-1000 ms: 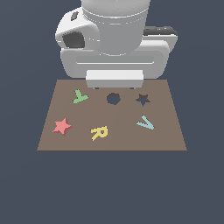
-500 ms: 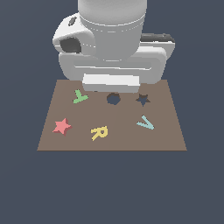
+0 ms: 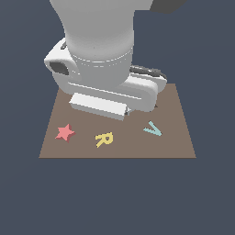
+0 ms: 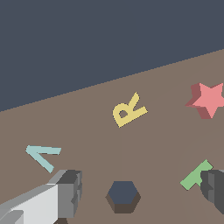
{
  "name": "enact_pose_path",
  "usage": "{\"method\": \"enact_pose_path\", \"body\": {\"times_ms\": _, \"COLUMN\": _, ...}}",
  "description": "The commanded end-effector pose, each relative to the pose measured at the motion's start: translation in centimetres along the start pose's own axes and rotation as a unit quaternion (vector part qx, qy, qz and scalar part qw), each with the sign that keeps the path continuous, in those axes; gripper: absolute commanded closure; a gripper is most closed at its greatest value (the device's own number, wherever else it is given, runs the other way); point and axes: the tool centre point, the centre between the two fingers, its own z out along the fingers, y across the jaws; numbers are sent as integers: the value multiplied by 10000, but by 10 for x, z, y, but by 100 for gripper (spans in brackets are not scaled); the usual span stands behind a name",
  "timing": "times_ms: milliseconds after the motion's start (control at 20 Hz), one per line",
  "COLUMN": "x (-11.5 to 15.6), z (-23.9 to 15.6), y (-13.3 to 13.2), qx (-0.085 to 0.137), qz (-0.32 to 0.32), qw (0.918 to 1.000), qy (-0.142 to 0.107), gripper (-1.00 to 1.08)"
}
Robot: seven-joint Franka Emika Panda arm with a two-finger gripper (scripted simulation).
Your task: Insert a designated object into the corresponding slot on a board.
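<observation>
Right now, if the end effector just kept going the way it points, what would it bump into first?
Probably the brown board, at or near the dark hexagonal hole that sits between the end effector's fingers. Its exact aim is hard to judge, so this is a guess.

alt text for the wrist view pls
A brown board carries a red-pink star, a yellow R, a pale teal angled piece, a green piece and a dark hexagonal hole, with the empty, open pincer straddling the hole.
</observation>
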Motion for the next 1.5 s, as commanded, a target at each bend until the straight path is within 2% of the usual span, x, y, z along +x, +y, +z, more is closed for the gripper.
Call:
{"method": "enact_pose_path", "body": {"times_ms": 0, "x": 11, "z": 9, "y": 8, "qx": -13, "qz": 413, "qw": 9991, "qy": -6, "gripper": -92}}
{"method": "enact_pose_path", "body": {"times_ms": 150, "x": 26, "z": 22, "y": 21, "qx": -28, "qz": 1007, "qw": 9949, "qy": -15, "gripper": -92}}
{"method": "enact_pose_path", "body": {"times_ms": 300, "x": 40, "z": 36, "y": 38, "qx": -44, "qz": 1684, "qw": 9857, "qy": -25, "gripper": -92}}
{"method": "enact_pose_path", "body": {"times_ms": 500, "x": 55, "z": 54, "y": 63, "qx": -62, "qz": 2521, "qw": 9677, "qy": -38, "gripper": -92}}
{"method": "enact_pose_path", "body": {"times_ms": 800, "x": 67, "z": 75, "y": 96, "qx": -80, "qz": 3531, "qw": 9355, "qy": -56, "gripper": -92}}
{"method": "enact_pose_path", "body": {"times_ms": 1150, "x": 71, "z": 92, "y": 123, "qx": -92, "qz": 4276, "qw": 9039, "qy": -71, "gripper": -92}}
{"method": "enact_pose_path", "body": {"times_ms": 1300, "x": 70, "z": 96, "y": 130, "qx": -95, "qz": 4454, "qw": 8952, "qy": -75, "gripper": -92}}
{"method": "enact_pose_path", "body": {"times_ms": 1450, "x": 70, "z": 98, "y": 134, "qx": -95, "qz": 4549, "qw": 8904, "qy": -78, "gripper": -92}}
